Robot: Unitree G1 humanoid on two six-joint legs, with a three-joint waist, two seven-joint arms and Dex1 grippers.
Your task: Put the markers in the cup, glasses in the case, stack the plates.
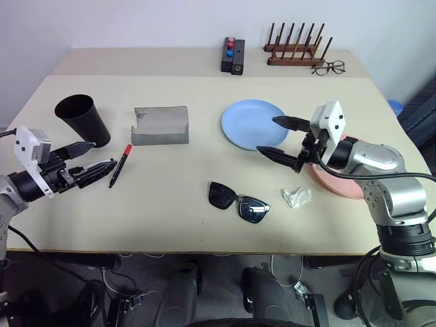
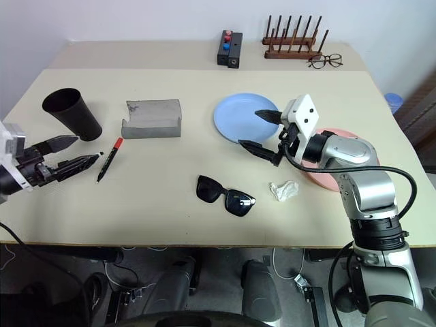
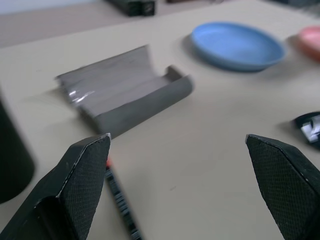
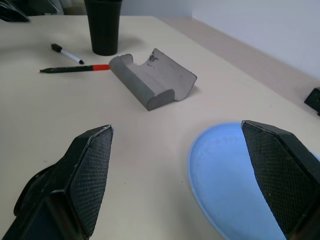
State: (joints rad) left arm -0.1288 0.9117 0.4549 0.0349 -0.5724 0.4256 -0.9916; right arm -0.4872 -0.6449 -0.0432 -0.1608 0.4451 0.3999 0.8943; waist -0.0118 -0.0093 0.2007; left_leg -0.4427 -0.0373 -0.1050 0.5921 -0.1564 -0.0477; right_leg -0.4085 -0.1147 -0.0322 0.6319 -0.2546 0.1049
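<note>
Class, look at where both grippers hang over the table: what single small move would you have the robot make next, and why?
Probably ease the left gripper forward and down onto the marker. Its fingers are open and empty, the marker lies flat on the table just beyond them, and the cup stands upright close behind, so the carry would be short. The right gripper hangs open by the blue plate, holding nothing.

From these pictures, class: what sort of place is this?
Probably a lab or test room set up as a tidying exercise: a plain beige table against a bare wall, household items like sunglasses and a blue plate laid out, cables underneath.
</note>
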